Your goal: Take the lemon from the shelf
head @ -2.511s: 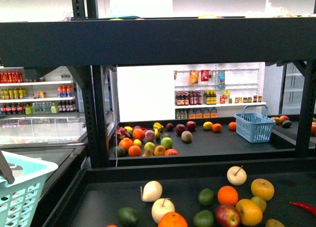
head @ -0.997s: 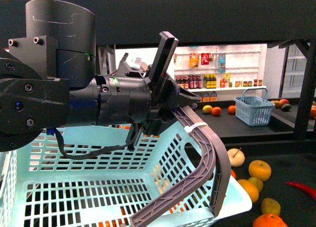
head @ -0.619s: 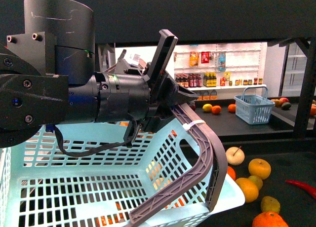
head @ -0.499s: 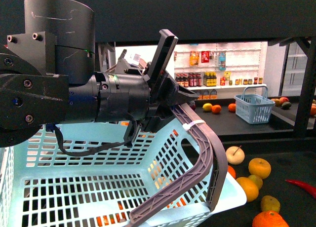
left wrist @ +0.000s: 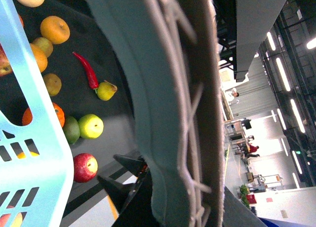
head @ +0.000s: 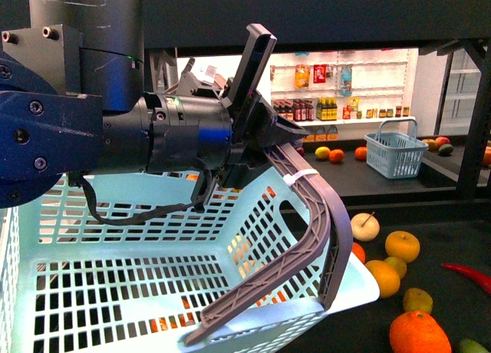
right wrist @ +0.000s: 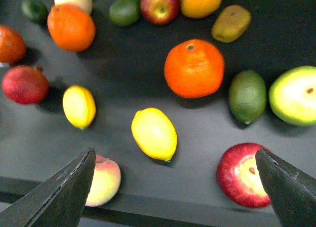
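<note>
The right gripper (right wrist: 174,153) is hanging over the shelf (right wrist: 207,133) with its dark fingers (right wrist: 64,187) spread wide apart and gripping nothing. The lemon (right wrist: 154,133) is lying on its side on the dark tray, sitting between the two fingertips in the right wrist view and touching neither. An orange (right wrist: 193,68) is sitting near it, a lime (right wrist: 247,96) is lying just beside the orange, a red apple (right wrist: 244,175) is resting near one finger and a peach (right wrist: 103,180) near the other, while a smaller yellow fruit (right wrist: 79,106) is lying apart from the lemon. The left gripper (head: 268,150) is clamping the grey basket handle (head: 326,230) and holding up the pale blue basket (head: 153,291), which is filling much of the front view. In the left wrist view the handle is filling the frame, with a red chilli (left wrist: 86,71) lying on the tray beyond.
</note>
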Tool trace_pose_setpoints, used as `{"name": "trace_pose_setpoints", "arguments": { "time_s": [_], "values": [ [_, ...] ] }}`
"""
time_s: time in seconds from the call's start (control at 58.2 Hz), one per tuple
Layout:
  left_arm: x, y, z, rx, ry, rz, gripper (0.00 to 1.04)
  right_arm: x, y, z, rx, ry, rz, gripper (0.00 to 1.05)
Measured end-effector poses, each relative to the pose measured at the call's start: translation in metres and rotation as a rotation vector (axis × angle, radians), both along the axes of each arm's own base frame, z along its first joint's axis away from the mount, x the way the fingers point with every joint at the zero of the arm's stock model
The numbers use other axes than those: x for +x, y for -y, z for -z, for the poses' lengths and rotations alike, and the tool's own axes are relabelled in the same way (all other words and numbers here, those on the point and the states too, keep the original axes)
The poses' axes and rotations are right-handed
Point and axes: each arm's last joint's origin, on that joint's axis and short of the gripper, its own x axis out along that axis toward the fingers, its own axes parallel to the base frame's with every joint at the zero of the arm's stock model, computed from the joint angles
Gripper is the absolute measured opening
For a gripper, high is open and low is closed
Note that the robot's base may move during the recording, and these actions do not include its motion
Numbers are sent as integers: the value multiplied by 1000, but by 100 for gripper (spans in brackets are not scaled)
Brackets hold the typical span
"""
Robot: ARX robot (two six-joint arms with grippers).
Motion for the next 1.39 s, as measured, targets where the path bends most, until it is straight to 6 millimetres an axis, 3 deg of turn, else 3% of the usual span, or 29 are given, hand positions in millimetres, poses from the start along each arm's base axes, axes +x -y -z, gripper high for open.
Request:
{"name": "trace_pose_setpoints", "arguments": {
  "time_s": [0.275, 0.361, 0.653, 1.341, 1.393],
  "values": [
    [0, 0, 0, 1, 1, -2, 9, 17, -27, 76, -254, -3, -350, 97],
    [0, 0, 0, 1, 1, -1, 9, 22, -34, 89, -312, 35, -419, 97],
    [0, 0, 0, 1, 1, -1, 9, 43, -50, 113, -415, 73, -526, 97],
    [0, 0, 0, 1, 1, -1, 9, 71, -57, 153, -521, 56, -544, 97],
    [0, 0, 0, 1, 1, -1, 9, 72, -58, 153, -520, 49, -543, 89]
  ]
}}
